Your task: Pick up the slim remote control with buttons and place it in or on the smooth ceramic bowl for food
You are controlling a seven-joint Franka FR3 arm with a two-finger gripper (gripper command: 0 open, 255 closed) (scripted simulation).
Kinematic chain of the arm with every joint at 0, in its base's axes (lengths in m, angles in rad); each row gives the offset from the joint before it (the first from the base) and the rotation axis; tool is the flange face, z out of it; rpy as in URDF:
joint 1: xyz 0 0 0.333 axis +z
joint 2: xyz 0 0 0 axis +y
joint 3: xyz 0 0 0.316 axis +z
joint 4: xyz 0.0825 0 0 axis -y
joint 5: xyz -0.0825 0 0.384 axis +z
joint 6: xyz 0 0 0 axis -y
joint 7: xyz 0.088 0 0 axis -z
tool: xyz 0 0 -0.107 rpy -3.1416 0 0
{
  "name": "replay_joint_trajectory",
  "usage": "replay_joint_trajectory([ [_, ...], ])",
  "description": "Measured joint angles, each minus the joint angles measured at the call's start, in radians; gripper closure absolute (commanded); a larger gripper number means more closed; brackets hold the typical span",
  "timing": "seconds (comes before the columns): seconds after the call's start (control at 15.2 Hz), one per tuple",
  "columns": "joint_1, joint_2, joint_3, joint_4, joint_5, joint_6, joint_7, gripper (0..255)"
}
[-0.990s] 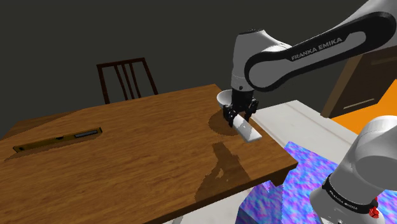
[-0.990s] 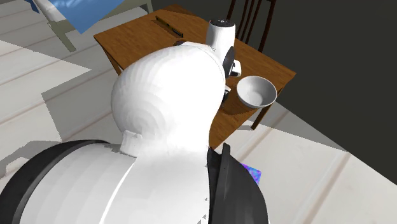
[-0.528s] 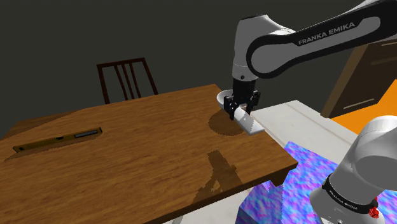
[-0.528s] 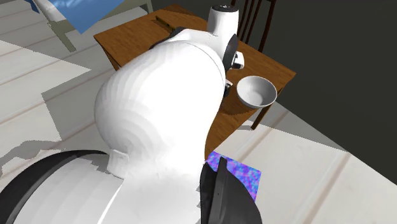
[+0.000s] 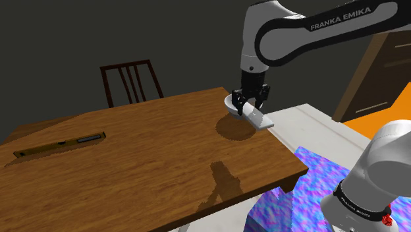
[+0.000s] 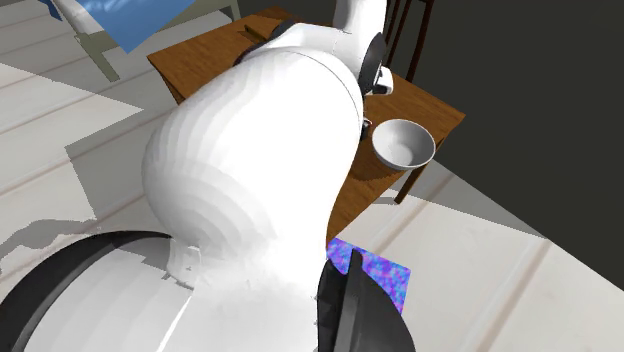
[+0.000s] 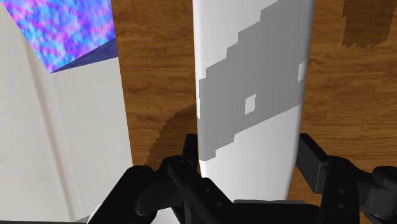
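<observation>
Plain white smooth round bowl [image 6: 403, 143] sits just beside the hand, a bit lower. Black two-finger gripper [image 5: 251, 104] is clamped on the slim white-and-grey remote [image 5: 259, 118], clear of the brown wooden table [image 5: 132, 165]. Carry step imo, next = shift over bowl, lower, let go.

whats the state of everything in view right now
remote, clasped by the gripper, held above the table
gripper, shut on the remote
bowl, upright on the table, empty
level, lying flat on the table
chair, upright behind the table
</observation>
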Motion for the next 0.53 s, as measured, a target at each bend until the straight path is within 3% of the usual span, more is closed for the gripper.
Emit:
replay_joint_trajectory([
  [0.53,-0.083,0.192,-0.103,0.176,-0.067,0.011,-0.144,255],
])
